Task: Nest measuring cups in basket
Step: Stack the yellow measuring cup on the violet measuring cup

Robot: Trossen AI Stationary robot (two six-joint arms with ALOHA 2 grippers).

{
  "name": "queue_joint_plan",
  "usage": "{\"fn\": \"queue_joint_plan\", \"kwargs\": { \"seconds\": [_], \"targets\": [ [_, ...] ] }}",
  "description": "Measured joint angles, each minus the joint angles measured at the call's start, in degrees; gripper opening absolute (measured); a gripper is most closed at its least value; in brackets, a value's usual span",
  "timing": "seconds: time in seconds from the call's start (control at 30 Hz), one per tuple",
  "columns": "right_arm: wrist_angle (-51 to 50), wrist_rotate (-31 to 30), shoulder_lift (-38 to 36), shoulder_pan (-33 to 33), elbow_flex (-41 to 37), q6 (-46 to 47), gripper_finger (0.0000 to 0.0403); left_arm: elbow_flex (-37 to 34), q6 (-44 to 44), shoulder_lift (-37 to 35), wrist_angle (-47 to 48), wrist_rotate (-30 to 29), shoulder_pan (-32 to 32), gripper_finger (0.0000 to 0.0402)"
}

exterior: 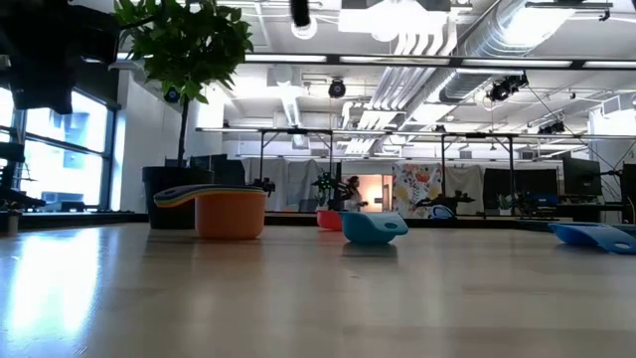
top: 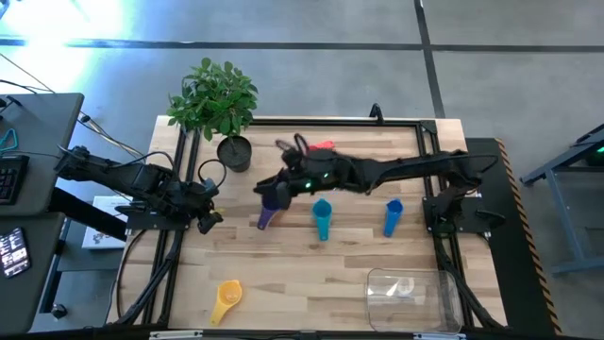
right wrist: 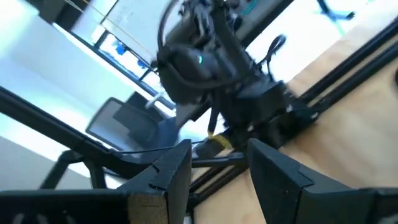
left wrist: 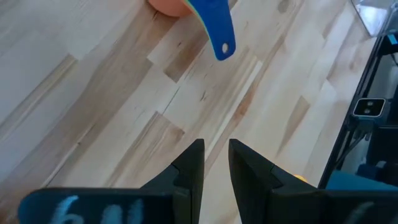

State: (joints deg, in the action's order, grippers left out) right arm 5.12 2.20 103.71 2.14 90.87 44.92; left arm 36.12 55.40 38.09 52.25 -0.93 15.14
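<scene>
Several measuring cups lie scattered on the wooden table: a purple one (top: 266,217), a teal one (top: 322,219), a blue one (top: 393,217), a pink one (top: 323,146) near the far edge, and an orange-yellow one (top: 226,298) near the near edge. The orange cup (left wrist: 171,5) has a blue handle (left wrist: 214,28) over it. The clear basket (top: 412,293) stands at the near right. My right gripper (top: 275,193) is open just beyond the purple cup, and nothing shows between its fingers (right wrist: 217,155). My left gripper (top: 209,219) hovers at the left side, open by a narrow gap (left wrist: 216,152).
A dark plant pot (top: 234,151) with a leafy plant (top: 213,96) stands at the far left of the table. Black frame rails run along the left side (top: 170,264) and the right side (top: 444,255). Bare wood lies between the cups and the near edge.
</scene>
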Motion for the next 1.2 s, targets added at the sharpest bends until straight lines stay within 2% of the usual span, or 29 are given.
{"fn": "queue_joint_plan", "kwargs": {
  "seconds": [0.33,0.63,0.93,1.2],
  "targets": [
    [-15.2,-0.2,-12.0,-4.1,0.0,-9.0,0.0149,0.0,6.4,0.0,0.1,0.3,0.0,0.0062],
    [-27.3,-0.2,-20.1,-6.8,0.0,-13.7,0.0149,0.0,18.8,0.0,-1.2,2.2,0.2,0.0062],
    [-36.5,-1.0,-24.2,-10.3,0.0,-17.0,0.0149,0.0,20.2,1.3,-22.0,1.7,4.7,0.0062],
    [-43.6,-1.0,-24.9,-13.4,0.0,-18.6,0.0149,0.0,26.0,6.6,-38.5,1.5,9.4,0.0062]
  ]
}}
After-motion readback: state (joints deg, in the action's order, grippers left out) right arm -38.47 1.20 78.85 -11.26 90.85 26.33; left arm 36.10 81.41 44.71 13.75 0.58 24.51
